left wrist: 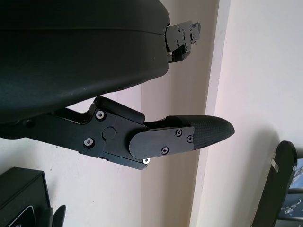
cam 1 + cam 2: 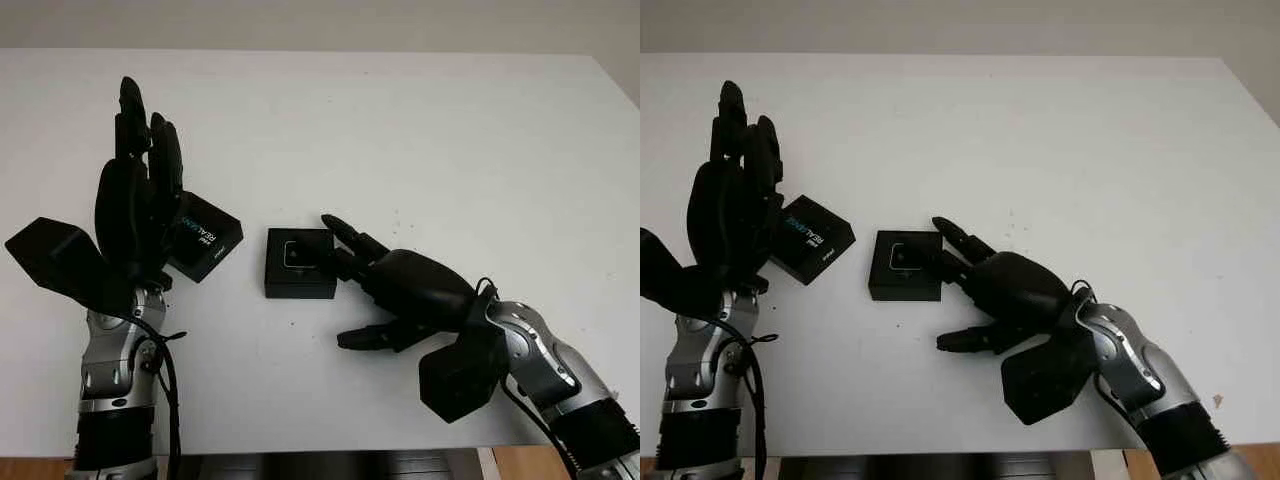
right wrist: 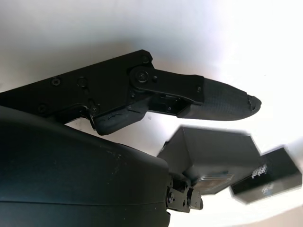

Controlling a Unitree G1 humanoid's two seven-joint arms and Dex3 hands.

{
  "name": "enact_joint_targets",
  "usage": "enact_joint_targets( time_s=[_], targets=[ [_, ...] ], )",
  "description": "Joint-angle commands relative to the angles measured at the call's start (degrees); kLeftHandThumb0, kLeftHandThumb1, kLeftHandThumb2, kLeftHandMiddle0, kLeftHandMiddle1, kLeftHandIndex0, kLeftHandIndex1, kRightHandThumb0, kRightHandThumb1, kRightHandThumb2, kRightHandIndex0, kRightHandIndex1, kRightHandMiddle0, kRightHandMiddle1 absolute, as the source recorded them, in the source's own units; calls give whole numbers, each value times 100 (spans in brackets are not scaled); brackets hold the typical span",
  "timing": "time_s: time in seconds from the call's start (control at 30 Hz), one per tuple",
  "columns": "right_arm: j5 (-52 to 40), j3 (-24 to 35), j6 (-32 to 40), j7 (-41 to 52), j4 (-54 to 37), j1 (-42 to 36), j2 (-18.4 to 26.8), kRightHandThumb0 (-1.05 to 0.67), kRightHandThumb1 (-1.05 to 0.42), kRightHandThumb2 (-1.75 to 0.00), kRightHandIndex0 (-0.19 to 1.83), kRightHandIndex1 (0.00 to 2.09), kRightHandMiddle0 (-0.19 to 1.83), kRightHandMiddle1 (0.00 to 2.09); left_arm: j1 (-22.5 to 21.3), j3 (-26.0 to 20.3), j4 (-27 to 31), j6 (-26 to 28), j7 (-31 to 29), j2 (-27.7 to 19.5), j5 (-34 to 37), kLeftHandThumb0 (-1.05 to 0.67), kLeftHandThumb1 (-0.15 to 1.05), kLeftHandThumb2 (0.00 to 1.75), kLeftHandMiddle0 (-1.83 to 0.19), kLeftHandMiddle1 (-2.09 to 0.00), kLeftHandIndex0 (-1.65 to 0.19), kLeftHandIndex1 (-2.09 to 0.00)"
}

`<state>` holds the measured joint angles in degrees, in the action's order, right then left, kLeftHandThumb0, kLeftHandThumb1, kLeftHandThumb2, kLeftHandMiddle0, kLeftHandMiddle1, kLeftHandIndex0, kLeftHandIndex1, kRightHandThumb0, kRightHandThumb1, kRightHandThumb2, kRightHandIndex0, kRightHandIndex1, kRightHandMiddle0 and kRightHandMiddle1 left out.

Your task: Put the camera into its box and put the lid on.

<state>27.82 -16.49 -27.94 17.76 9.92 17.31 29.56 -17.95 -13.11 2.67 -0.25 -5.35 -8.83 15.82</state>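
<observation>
On the white bench (image 2: 420, 130), camera (image 2: 299, 254) sat in its box (image 2: 300, 264), right hand (image 2: 385, 285) released, fingertips overlapping the box edge, left hand (image 2: 135, 200) released, hiding part of the lid (image 2: 205, 238).

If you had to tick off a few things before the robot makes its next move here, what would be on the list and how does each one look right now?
1. Camera sits in the box: ok, it lies in the open box.
2. Lid within reach: ok, it lies on the table just left of the box, beside the left hand.
3. Lid on the box: not ok, the box is uncovered.
4. Left hand free to take the lid: ok, open, raised next to it.
5. Right hand out of the lid's way: not ok, open, its fingers at the box's right edge.
6. Camera seated fully flat: cannot tell.
</observation>
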Motion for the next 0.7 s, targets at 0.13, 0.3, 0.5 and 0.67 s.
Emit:
enact_joint_targets(
  time_s=[0.13,0.3,0.5,0.67],
  targets=[
    [-1170,564,-485,-644,311,-36,-642,-76,-105,-58,-11,5,-6,9,37,-59,67,-24,-38,-26,13,-67,105,50,19,0,19,0],
    [-1770,1052,-451,-1039,218,120,-1031,-72,-105,-60,6,13,10,17,60,-93,191,2,-71,-103,-8,-67,105,49,19,0,19,0],
    [-2930,1563,315,-712,53,652,-1247,-68,-105,-61,15,15,13,19,-71,-262,172,122,-454,-681,13,-66,105,47,19,0,19,0],
    [-4025,1966,1060,-229,152,1133,-1395,-64,-105,-64,12,14,-16,72,-178,-449,-7,194,-1028,-1499,-34,-62,105,47,18,-2,16,-2]
  ],
)
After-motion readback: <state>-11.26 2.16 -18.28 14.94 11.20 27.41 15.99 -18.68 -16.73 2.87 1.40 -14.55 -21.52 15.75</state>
